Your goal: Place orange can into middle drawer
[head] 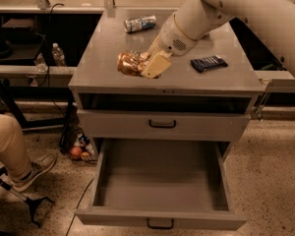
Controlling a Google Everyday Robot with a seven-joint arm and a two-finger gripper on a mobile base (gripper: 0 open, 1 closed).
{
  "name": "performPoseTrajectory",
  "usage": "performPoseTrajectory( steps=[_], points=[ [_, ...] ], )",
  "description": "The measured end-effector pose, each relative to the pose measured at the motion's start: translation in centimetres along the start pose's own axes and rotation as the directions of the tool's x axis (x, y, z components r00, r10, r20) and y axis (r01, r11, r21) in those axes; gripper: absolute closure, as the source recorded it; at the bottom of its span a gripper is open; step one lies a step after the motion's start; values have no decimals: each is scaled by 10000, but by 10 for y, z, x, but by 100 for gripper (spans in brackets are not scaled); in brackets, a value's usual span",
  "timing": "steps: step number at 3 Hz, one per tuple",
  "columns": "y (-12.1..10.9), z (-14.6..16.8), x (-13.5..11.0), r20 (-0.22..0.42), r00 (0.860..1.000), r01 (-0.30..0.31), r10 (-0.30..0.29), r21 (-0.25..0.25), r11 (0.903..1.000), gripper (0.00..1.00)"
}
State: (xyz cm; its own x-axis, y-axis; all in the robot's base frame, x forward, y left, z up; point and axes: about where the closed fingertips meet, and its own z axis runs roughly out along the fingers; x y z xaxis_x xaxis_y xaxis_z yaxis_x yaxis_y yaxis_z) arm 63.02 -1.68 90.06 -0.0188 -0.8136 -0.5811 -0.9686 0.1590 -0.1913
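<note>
The orange can (pixel 128 63) lies on its side at the front of the grey cabinet top (pixel 103 43), shiny orange-gold with pale patches. My gripper (pixel 148 64) reaches down from the upper right and is shut on the can's right end, with one pale finger (pixel 156 65) across it. Whether the can is touching the top I cannot tell. The middle drawer (pixel 160 218) is pulled wide open below, directly under the can, and its grey inside holds nothing. Its black bar handle shows at the front edge.
A silver-blue can (pixel 140 23) lies at the back of the cabinet top. A dark blue packet (pixel 209 63) lies to the right of my gripper. The upper drawer front (pixel 162 124) is closed. A person's leg and shoe (pixel 12 149) are at the left, and a water bottle (pixel 58 56) stands behind.
</note>
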Motion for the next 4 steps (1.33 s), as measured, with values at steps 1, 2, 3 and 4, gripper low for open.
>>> performPoseTrajectory(
  steps=[1, 2, 3, 4],
  points=[
    [2, 0, 2, -12, 10000, -15, 15, 4, 10000, 100],
    [18, 0, 17, -88, 9999, -121, 122, 58, 9999, 100],
    [47, 2, 41, -78, 9980, -624, 626, 260, 9977, 100],
    [79, 23, 75, -295, 9915, -1260, 1266, 207, 9918, 100]
  ],
)
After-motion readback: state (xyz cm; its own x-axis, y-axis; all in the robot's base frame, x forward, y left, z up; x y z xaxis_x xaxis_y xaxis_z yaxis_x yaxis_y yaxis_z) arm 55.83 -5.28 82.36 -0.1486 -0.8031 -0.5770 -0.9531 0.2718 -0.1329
